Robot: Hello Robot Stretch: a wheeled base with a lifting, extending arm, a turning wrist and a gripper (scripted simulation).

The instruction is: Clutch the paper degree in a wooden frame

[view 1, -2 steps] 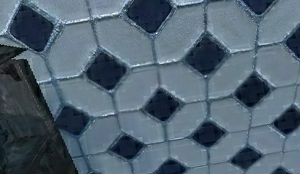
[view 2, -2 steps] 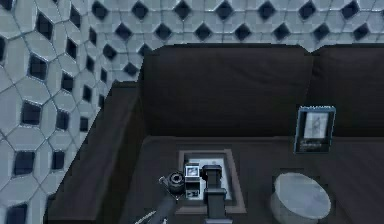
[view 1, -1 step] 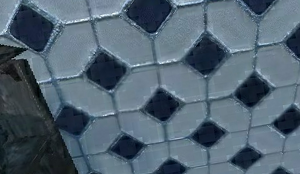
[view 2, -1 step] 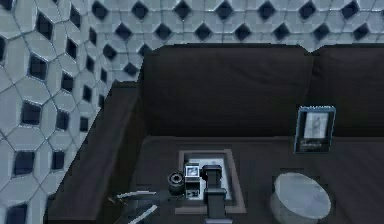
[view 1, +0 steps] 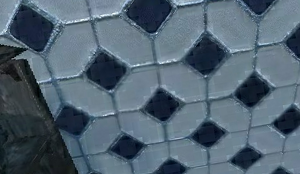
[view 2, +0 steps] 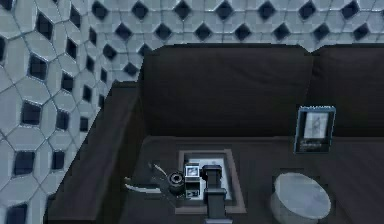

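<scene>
A flat thing with a light wooden frame (view 2: 228,165) and a pale sheet inside lies on the dark sofa's seat (view 2: 260,160), low in the arm side view. The arm's dark bar (view 2: 215,205) rises from the bottom edge and covers part of the frame. Two white marked squares sit on it, and the gripper (view 2: 135,182) reaches left of the frame, toward the sofa's armrest. It holds nothing.
A dark-framed picture (view 2: 315,130) stands against the sofa's backrest at the right. A round pale grey thing (view 2: 305,198) lies on the seat below it. Walls of white tiles with dark blue diamonds (view 1: 187,79) stand close. A dark wooden shelf unit is at the forward view's left.
</scene>
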